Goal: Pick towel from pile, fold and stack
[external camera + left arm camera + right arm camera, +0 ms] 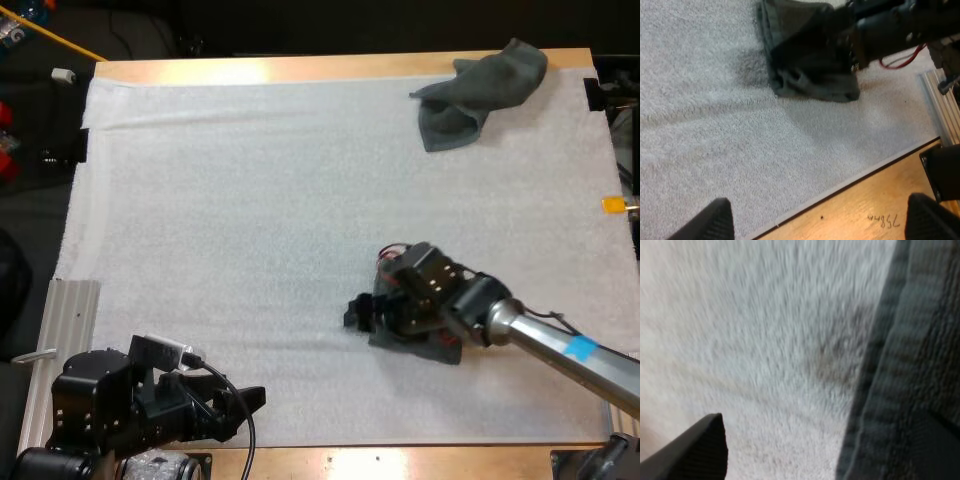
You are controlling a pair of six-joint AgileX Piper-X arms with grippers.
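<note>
A crumpled dark grey-green towel (480,88) lies at the mat's far right corner. A second towel, folded (425,345) (810,65) (905,375), lies on the mat right of centre, mostly under my right arm's wrist. My right gripper (360,312) (825,460) sits low at the folded towel's left edge; its fingers stand apart, with one fingertip (695,452) above bare mat, clear of the cloth. My left gripper (248,402) (822,220) hovers open over the mat's near edge with nothing between its fingers.
The white mat (250,200) covers most of the wooden table (300,68). A bare wooden strip (875,210) runs along the near edge below my left gripper. An aluminium rail (60,330) lies at the mat's left side.
</note>
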